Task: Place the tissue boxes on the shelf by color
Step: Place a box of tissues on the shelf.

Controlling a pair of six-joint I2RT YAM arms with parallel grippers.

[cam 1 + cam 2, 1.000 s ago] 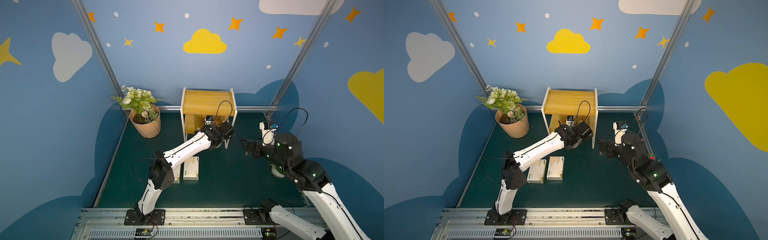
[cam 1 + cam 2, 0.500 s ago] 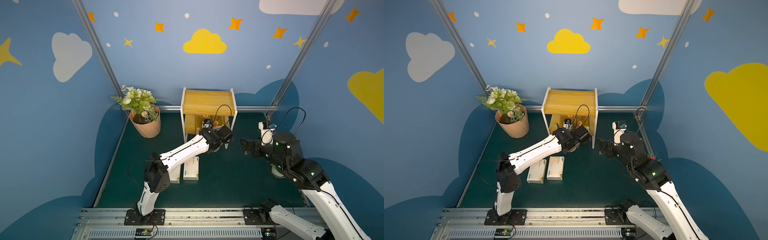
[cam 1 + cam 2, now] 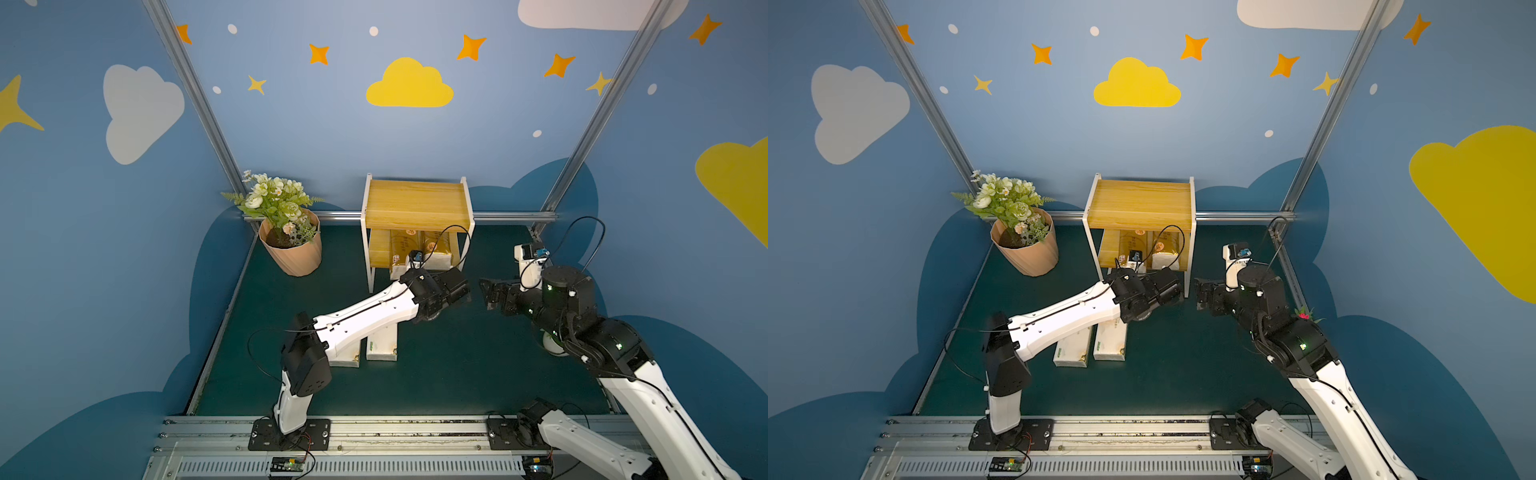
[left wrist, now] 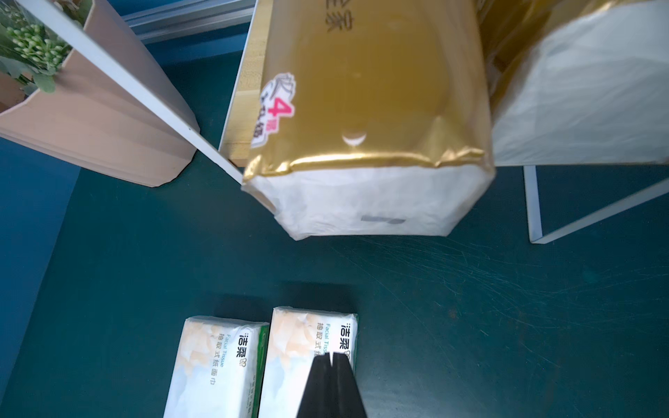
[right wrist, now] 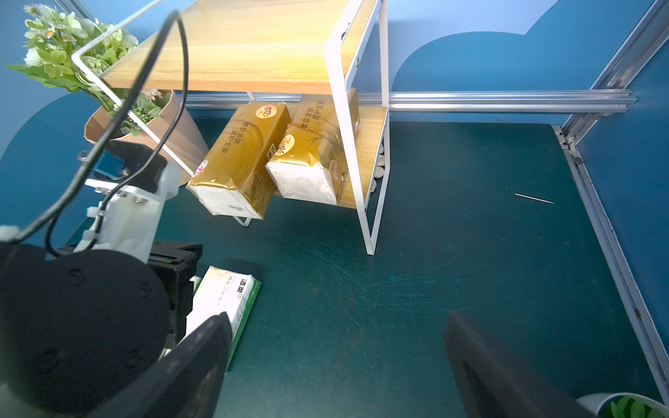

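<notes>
"Facial Tissue" and the characters 洁柔 are being displayed on the white tissue packs [image 4: 217,362], which are lying side by side on the counter [image 4: 470,307]. A pink "4" sticker is being shown on one of the gold tissue packs [image 4: 362,90]. Both are being carried on the shelf's [image 5: 253,47] lower board, overhanging its front. The left fingers [image 4: 322,383] are being held clenched on nothing, near one white pack's end. The right fingers [image 5: 202,354] are being held spread and empty.

Two gold packs [image 5: 239,155] on lower shelf [image 5: 371,132]
</notes>
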